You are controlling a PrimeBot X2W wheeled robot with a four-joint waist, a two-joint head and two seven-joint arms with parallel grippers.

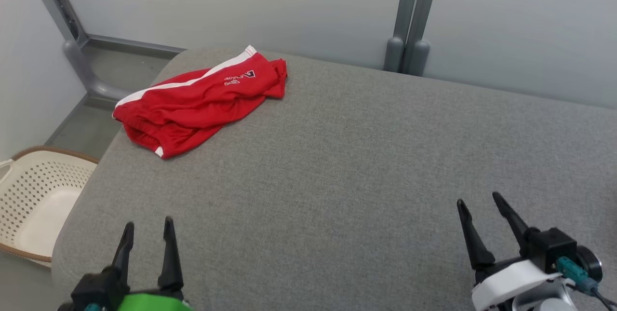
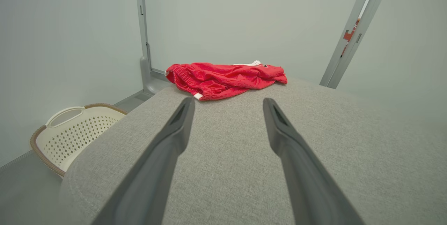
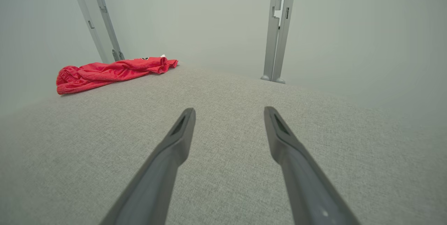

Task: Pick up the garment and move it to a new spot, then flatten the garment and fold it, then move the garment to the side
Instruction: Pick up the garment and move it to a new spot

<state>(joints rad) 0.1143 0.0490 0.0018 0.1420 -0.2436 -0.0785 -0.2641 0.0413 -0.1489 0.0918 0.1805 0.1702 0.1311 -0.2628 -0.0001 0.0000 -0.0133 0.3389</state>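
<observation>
A cream perforated laundry basket with a brown rim stands on the floor at far left, just below the edge of the grey fabric-covered surface. My left hand hovers over the near left corner of that surface. Its two dark fingers are spread apart with nothing between them, pointing toward the garment.

The garment, a pair of bright red sports shorts, lies crumpled at the far left corner of the surface, well apart from both my hands. A white stripe runs along its far side. White trim shows at the far hem and at the near corner. A small white logo with lettering sits near that far hem, upside down in my head view. The elastic waistband is gathered and puckered at the end nearer the basket. The cloth is bunched into soft folds, with one part doubled over at the right end. Its left edge reaches the rim of the surface.

Further right, a pair of grey metal posts rises against the pale wall panels behind the surface. At lower right, my right hand hovers over the near right part of the surface. Its fingers are likewise apart and hold nothing, with a white casing and a teal connector behind them.
</observation>
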